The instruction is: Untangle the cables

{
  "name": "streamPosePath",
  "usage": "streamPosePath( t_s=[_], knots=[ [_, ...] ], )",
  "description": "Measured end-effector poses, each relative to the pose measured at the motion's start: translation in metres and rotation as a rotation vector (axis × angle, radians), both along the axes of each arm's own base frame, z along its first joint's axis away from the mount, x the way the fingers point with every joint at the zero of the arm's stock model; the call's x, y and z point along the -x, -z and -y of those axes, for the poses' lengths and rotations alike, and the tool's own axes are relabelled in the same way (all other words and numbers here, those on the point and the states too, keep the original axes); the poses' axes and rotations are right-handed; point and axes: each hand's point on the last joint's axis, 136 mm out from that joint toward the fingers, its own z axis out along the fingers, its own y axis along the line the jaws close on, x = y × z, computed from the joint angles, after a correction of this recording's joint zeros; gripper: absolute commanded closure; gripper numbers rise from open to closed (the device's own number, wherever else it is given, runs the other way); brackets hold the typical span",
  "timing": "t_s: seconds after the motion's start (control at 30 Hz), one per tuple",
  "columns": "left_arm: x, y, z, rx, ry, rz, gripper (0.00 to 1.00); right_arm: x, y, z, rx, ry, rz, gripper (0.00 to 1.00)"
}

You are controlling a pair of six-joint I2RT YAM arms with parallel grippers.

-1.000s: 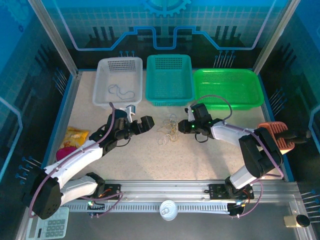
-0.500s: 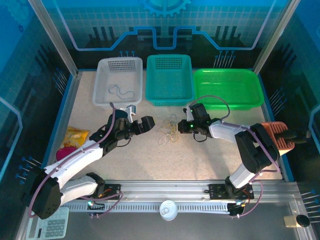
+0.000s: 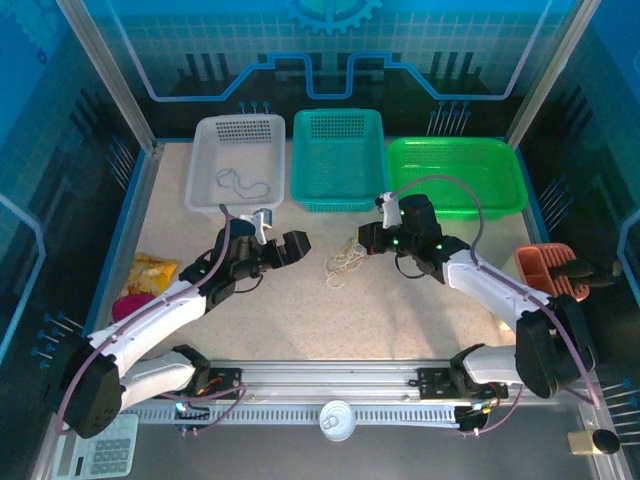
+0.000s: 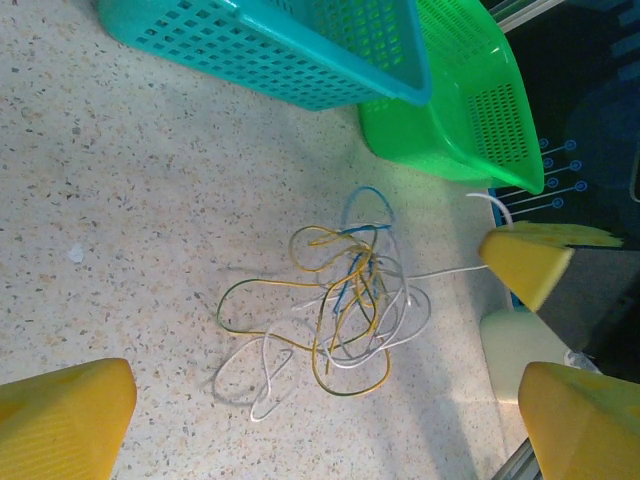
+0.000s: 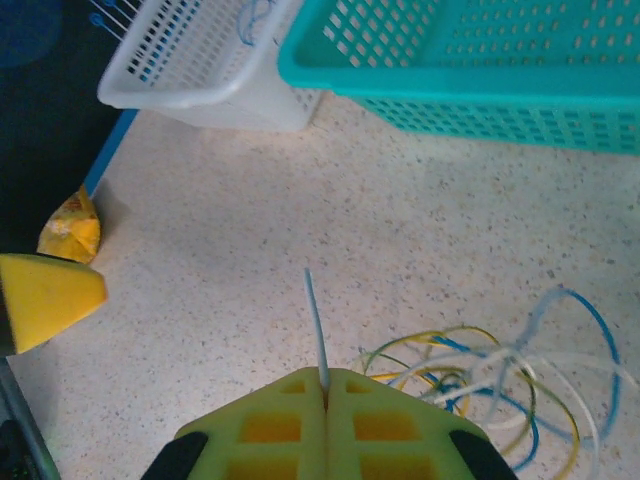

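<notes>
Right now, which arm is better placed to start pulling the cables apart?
Right. The right pincer is shut on a strand of the cables, at the tangle's edge. The left pincer hangs open, apart from them.

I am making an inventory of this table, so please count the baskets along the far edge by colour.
White basket: 1
Teal basket: 1
Green basket: 1
Total: 3
</notes>
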Motion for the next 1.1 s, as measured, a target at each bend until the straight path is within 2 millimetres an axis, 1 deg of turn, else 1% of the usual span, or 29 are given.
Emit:
streamPosePath(
  t_s=[0.13, 0.2, 0.27, 0.43, 0.57, 0.7, 0.83, 0.97, 1.1],
  knots=[
    [-0.001, -0.003, 0.001, 0.010, -0.002, 0.007, 0.01, 0.003, -0.017, -0.001, -0.020, -0.018, 0.049, 1.00],
    [-0.002, -0.004, 0.002, 0.024, -0.005, 0.002, 0.01, 0.003, -0.022, -0.001, -0.026, -0.023, 0.070, 1.00],
    [-0.003, -0.004, 0.004, 0.036, 0.000, 0.003, 0.01, 0.002, -0.023, -0.002, -0.030, -0.024, 0.079, 1.00],
    [-0.006, -0.006, 0.015, 0.052, 0.040, 0.002, 0.01, 0.004, -0.019, -0.001, -0.033, -0.019, 0.066, 1.00],
    [-0.005, -0.001, 0.027, 0.038, 0.099, 0.005, 0.04, 0.005, -0.022, -0.001, -0.050, -0.009, 0.060, 1.00],
    [0.004, 0.010, 0.043, -0.006, 0.179, 0.021, 0.05, 0.008, -0.034, 0.000, -0.074, -0.007, 0.080, 1.00],
    [0.012, 0.017, 0.058, -0.054, 0.253, 0.043, 0.05, 0.009, -0.039, 0.000, -0.090, -0.003, 0.077, 1.00],
    [0.011, 0.019, 0.075, -0.086, 0.313, 0.081, 0.06, 0.010, -0.042, -0.002, -0.102, -0.005, 0.072, 1.00],
    [0.005, 0.023, 0.088, -0.110, 0.348, 0.102, 0.06, 0.011, -0.045, -0.006, -0.110, -0.012, 0.070, 1.00]
  ],
)
